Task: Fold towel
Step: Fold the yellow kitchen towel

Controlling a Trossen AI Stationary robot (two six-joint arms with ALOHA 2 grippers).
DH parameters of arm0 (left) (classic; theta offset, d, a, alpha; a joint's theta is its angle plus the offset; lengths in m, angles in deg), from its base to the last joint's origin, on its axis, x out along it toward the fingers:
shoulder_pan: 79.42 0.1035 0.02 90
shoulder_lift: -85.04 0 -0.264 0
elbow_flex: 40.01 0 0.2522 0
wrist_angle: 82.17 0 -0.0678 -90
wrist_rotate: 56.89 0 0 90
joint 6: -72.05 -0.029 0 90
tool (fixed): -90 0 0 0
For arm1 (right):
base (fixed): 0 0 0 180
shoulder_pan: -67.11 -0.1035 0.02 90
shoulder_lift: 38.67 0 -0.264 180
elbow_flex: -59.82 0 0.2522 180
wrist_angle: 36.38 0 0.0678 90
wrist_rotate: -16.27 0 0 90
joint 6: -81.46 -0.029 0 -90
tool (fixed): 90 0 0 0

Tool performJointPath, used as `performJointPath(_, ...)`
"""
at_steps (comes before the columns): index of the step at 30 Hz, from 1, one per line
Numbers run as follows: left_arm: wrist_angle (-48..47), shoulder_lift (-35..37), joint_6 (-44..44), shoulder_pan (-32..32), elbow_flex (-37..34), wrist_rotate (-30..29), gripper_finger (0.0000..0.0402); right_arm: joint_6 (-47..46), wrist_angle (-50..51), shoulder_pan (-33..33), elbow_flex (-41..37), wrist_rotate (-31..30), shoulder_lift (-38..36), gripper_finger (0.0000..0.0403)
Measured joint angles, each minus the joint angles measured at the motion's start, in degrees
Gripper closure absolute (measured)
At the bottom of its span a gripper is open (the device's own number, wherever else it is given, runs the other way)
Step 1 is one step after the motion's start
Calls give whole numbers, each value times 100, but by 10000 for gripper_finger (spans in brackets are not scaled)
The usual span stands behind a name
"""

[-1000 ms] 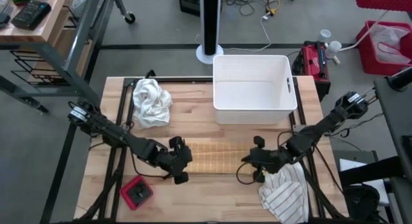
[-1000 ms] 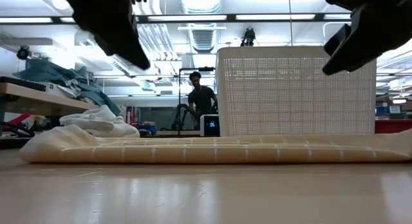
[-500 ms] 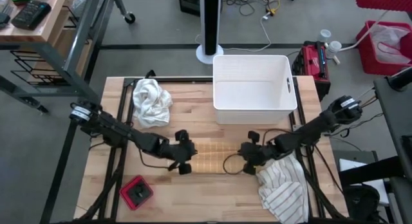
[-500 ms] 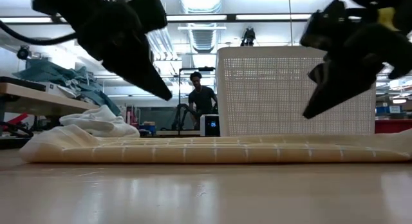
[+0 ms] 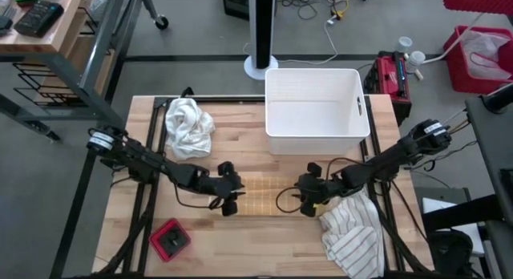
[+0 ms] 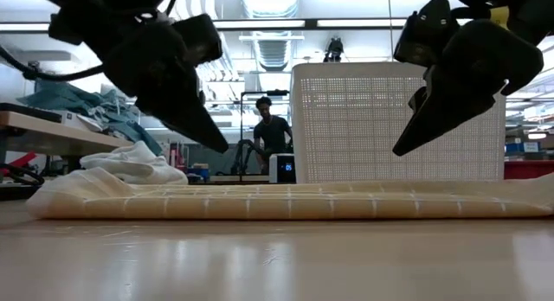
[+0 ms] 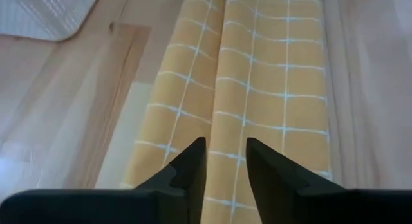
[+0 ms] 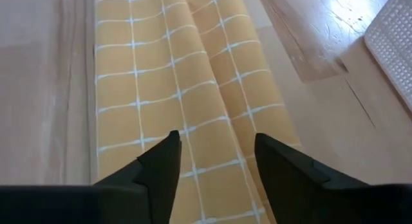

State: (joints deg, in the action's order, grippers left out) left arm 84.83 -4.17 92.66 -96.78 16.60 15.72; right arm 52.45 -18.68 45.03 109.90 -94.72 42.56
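A yellow checked towel (image 5: 269, 196) lies on the wooden table as a long flat strip, folded lengthwise; the low view shows it as a low band (image 6: 286, 201). My left gripper (image 5: 232, 196) hovers open over the strip's left end, its fingers slanting down above the cloth (image 7: 225, 166). At the strip's right end my right gripper (image 5: 307, 198) is open too and slants down the same way (image 8: 215, 161). In the low view both sets of fingertips stand clear above the towel.
A white basket (image 5: 317, 111) stands at the far side, behind the towel. A crumpled white cloth (image 5: 189, 127) lies at the far left, a striped cloth (image 5: 354, 237) at the near right, and a small red object (image 5: 170, 239) at the near left. A person stands in the room beyond.
Both grippers have sunk toward the towel and moved inward along it, the left toward the table's right, the right toward its left. Both have opened. The towel has stayed flat where it was.
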Motion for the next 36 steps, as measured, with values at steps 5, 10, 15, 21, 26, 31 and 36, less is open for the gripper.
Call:
performJointPath(5, 278, 0, 52, -3, -286, 221, 285, -49, 1, -4, 0, 0, 0, 199)
performJointPath(10, 592, 0, 199, -7, -615, 362, 297, -44, -11, -39, -2, 13, 215, 199)
performJointPath(15, 1122, 0, 246, -4, -861, 599, 312, -91, -1, -117, -4, 59, 714, 199)
performJointPath(21, 1215, -7, 346, -4, -931, 621, 321, 104, 93, -116, 301, 341, 1019, 212)
performJointPath(26, 1334, -11, 348, -4, -989, 637, 319, 120, 327, -114, 458, 330, 1225, 263)
performJointPath(31, 1341, -13, 420, -7, -1038, 637, 310, 453, 312, -116, 548, 411, 1333, 379)
performJointPath(36, 1342, -15, 541, -7, -1075, 639, 303, 620, 415, -129, 669, 483, 1210, 393)
